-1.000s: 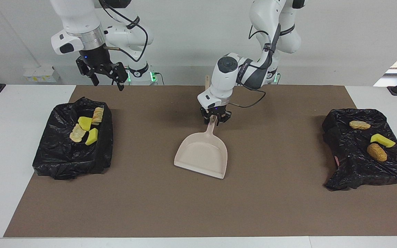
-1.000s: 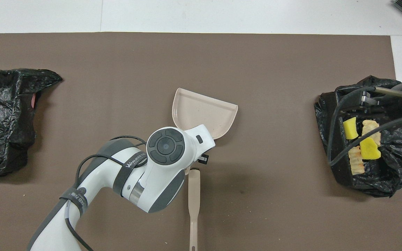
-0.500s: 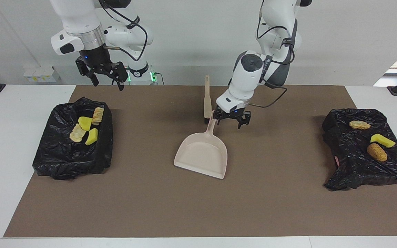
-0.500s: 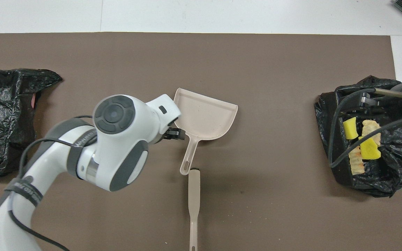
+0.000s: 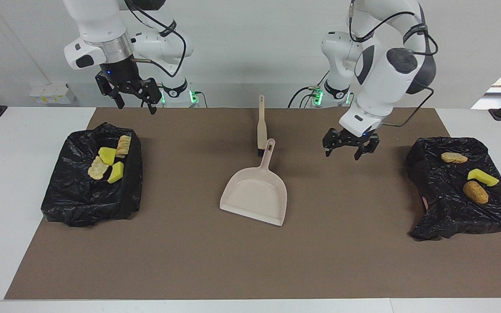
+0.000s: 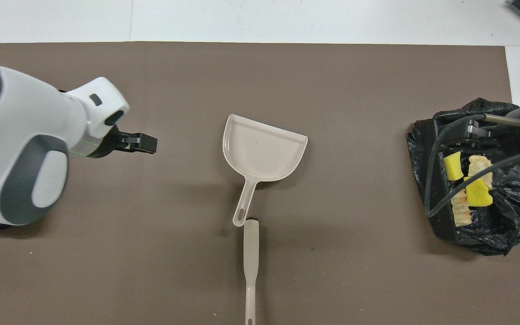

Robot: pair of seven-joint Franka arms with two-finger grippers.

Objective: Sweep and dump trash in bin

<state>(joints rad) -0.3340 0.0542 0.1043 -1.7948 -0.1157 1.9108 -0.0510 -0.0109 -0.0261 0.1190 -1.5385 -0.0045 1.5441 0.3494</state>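
Fingers of my left gripper [image 5: 349,147] were spread wide and empty over the mat; the right gripper [image 5: 132,93] hung open too, waiting. I judged the job done: retract clear of the dustpan [image 5: 255,194]. Trash (seven lumps): four in one bin [image 5: 81,200], three in the other bin [image 5: 446,208]; one brush [image 5: 261,126].
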